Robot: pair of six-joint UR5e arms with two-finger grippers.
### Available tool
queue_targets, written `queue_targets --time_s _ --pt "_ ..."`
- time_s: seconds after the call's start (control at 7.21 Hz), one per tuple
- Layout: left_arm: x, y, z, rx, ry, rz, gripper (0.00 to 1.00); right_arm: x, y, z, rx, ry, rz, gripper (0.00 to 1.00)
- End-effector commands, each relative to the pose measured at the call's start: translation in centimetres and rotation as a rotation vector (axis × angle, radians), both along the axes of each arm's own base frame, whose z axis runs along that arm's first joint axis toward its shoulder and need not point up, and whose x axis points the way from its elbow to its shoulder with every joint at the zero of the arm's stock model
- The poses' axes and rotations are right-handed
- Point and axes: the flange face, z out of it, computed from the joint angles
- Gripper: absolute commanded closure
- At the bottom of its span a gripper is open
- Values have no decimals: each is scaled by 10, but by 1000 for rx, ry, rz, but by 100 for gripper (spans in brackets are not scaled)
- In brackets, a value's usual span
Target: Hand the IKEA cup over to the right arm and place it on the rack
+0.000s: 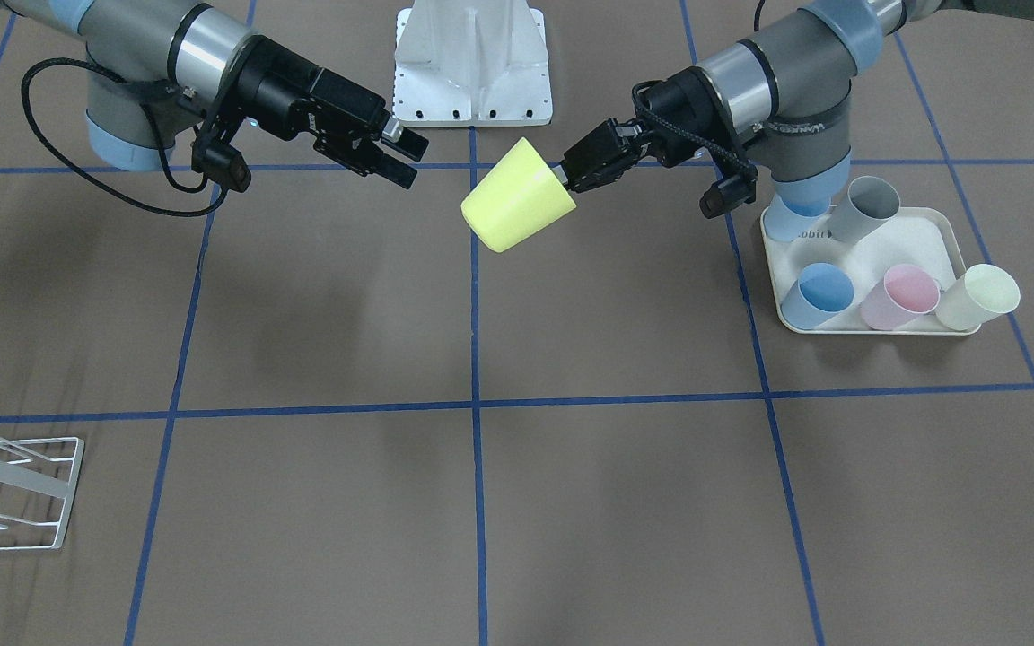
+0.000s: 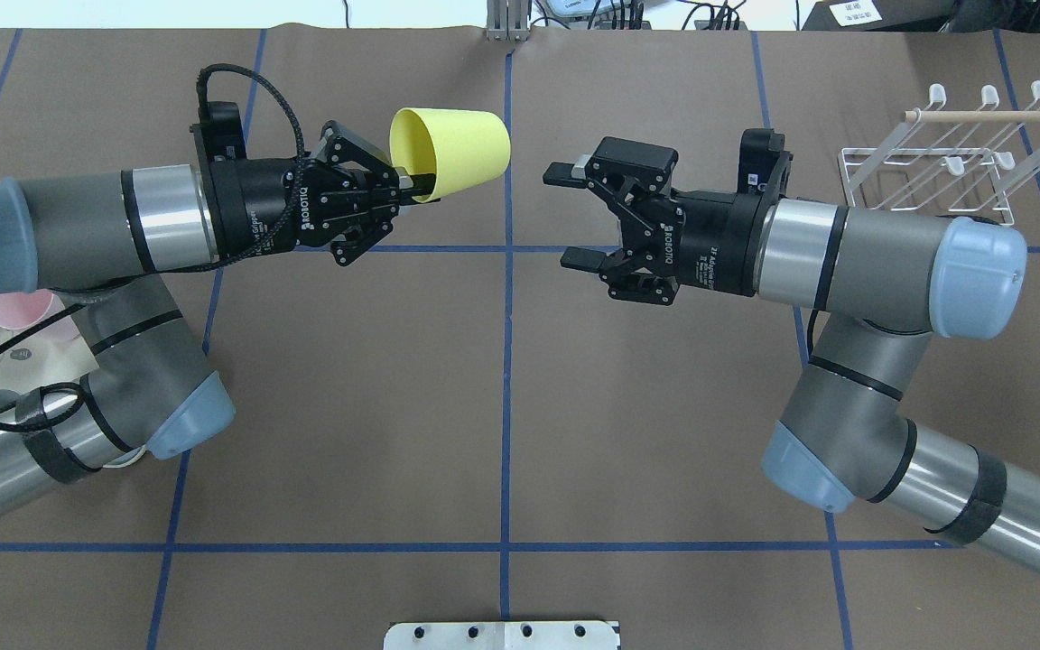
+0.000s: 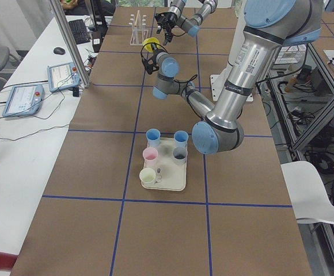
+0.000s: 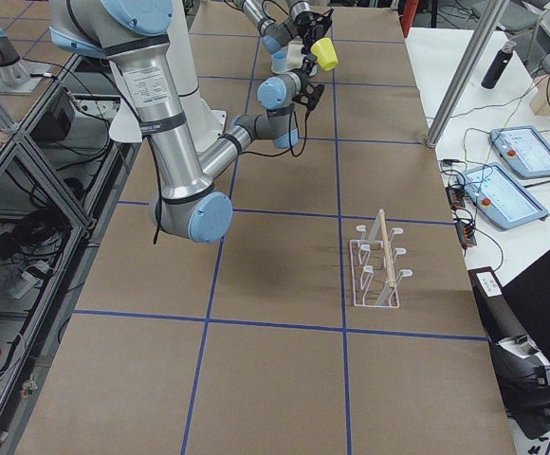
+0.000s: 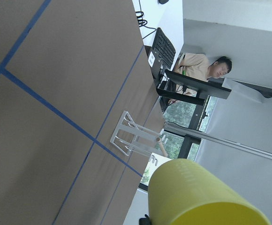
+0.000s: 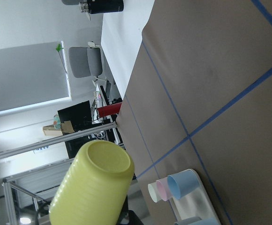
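**Hand-over pending: cup in the left jaws, right jaws open and short of it**

Start at the robot's side of the table. The tray with the spare cups lies well apart from the yellow cup, back on the left arm's side, and has no part in this step.

Further out, the left gripper holds the cup in the air on its side. Its jaws are closed on the rim wall, one finger inside the mouth and one outside. The right gripper faces the cup's closed base with its jaws spread wide, near the cup but not touching it.

You are in the transfer step. Next, bring the right jaws on until they straddle the cup's body near the base, close them, and only then let the left jaws release. The tapered wall could slip.

Furthest out, the rack stands beyond the cup, well apart on the right arm's side.
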Motion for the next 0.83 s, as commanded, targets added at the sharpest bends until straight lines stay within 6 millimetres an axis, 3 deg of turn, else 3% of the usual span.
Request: queue_targets --time_s 0.0,0.42,0.69 --pt "8 14 0 -17 66 45 100 2 1 -7 -70 -102 -19 2" --pt "15 28 -8 -14 102 84 100 -2 2 -7 -110 -146 -19 2" --pt "32 43 -23 -16 135 110 100 -4 3 -7 -111 -146 -23 2"
